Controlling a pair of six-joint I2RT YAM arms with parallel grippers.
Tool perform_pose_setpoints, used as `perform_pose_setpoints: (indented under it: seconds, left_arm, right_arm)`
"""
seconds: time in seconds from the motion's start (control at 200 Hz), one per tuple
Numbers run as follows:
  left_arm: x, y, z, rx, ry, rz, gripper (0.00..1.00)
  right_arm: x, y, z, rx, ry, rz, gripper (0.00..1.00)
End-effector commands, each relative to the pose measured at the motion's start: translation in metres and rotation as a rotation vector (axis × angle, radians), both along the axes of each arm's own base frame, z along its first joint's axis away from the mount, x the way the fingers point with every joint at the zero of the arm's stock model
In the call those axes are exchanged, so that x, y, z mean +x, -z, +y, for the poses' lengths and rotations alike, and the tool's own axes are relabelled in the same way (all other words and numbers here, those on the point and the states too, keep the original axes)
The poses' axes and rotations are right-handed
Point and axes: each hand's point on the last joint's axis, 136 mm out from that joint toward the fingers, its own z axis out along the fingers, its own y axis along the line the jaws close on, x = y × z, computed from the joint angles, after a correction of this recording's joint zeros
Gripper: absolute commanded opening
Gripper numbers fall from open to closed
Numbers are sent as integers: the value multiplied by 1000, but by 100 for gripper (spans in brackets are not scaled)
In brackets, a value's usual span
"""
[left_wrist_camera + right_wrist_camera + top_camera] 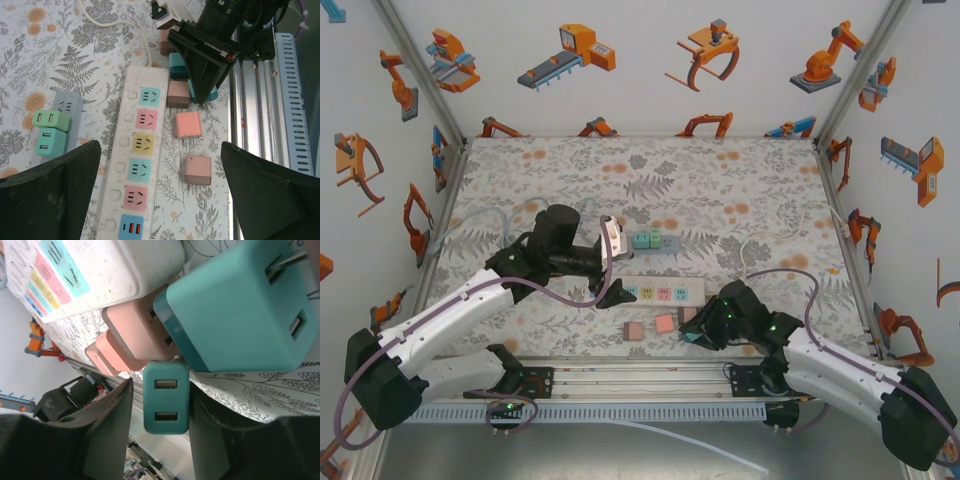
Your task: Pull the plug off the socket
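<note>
A white power strip (663, 292) with coloured sockets lies mid-table; the sockets seen in the left wrist view (116, 167) stand empty. My right gripper (698, 333) is low at the strip's near right end. A small teal plug (166, 397) with two USB ports sits between its fingers (107, 430). One finger has a gap to the plug and the other lies close against it, so the jaws stand slightly open. My left gripper (160, 147) hovers wide open above the strip's left part, holding nothing.
A larger teal plug (235, 305) and four pink plugs (665, 324) lie loose between the strip and the front rail (260, 125). Behind the strip, a grey socket block (70, 102) carries a green plug (50, 120) and a teal one (47, 141). The strip's white cable (760, 245) runs right.
</note>
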Motion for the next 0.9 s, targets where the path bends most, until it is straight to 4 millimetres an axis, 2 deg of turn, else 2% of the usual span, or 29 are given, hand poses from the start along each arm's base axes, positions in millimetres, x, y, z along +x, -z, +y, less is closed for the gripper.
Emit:
perform_pose_setpoints:
  seconds: [0.0,0.225,0.36,0.576,0.741,0.896]
  left_arm:
    - [-4,-8,0,-15,21,-28,97]
    - [-3,-9,1,-16,13,-34,97]
    - [0,-6,2,-3,-9,-33,97]
    - [17,9,5,70,-108,-12,97]
    - [17,0,6,8,-119,-56,97]
    - [33,-1,13,-1,-229,-83,97]
  right_arm:
    - [-5,10,-11,-32,47,27,49]
    - [-13,11,-22,-67,60,57,63]
    - [-18,11,-26,-89,59,77,67]
    - [-21,5,-35,-152,50,92,71]
    - [-15,-13,-38,-197,20,33,72]
    - [15,-57,-45,-308,-18,-174,71]
